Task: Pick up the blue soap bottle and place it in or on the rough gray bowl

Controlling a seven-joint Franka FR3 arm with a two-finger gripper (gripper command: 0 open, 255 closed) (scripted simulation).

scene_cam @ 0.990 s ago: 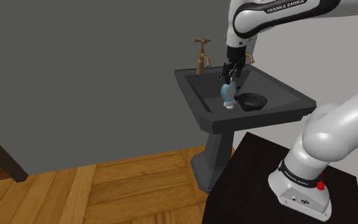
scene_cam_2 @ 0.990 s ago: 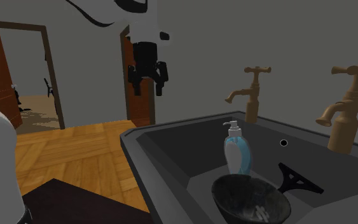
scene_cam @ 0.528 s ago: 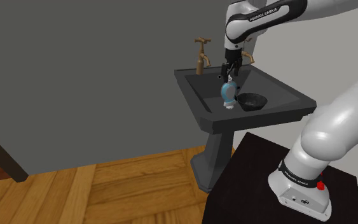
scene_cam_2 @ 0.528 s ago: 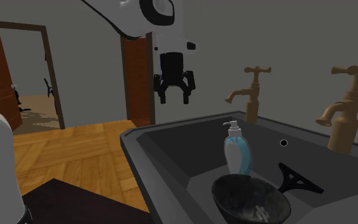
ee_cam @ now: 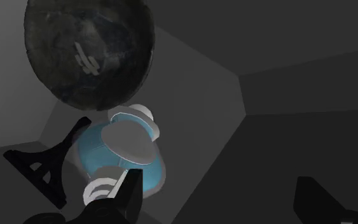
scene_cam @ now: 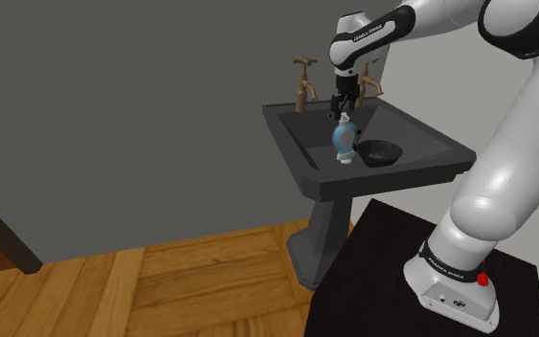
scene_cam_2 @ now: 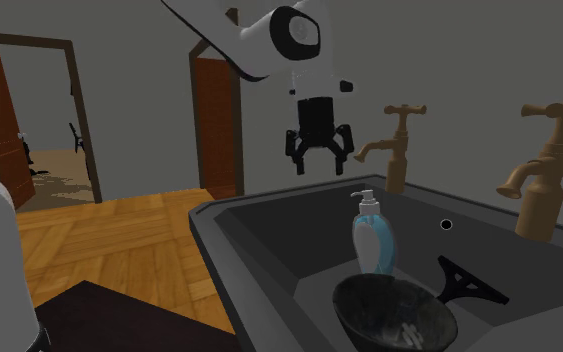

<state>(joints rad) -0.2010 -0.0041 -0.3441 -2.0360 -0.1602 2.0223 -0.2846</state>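
The two black fingers [ee_cam: 130,197] stand wide apart with nothing between them, hanging point-down above the dark grey sink basin [scene_cam_2: 269,250]. The blue soap bottle with its white pump head [scene_cam_2: 373,240] is not yet in their gap: in the wrist view it sits just outside one finger, and in the second exterior view it is below the fingers and to their right. It stands upright on the basin floor, long axis vertical, pump uppermost, spout apparently towards that view's left. My judgement: shift sideways over the pump, then descend. The rough dark grey bowl [scene_cam_2: 394,315] sits just beside the bottle.
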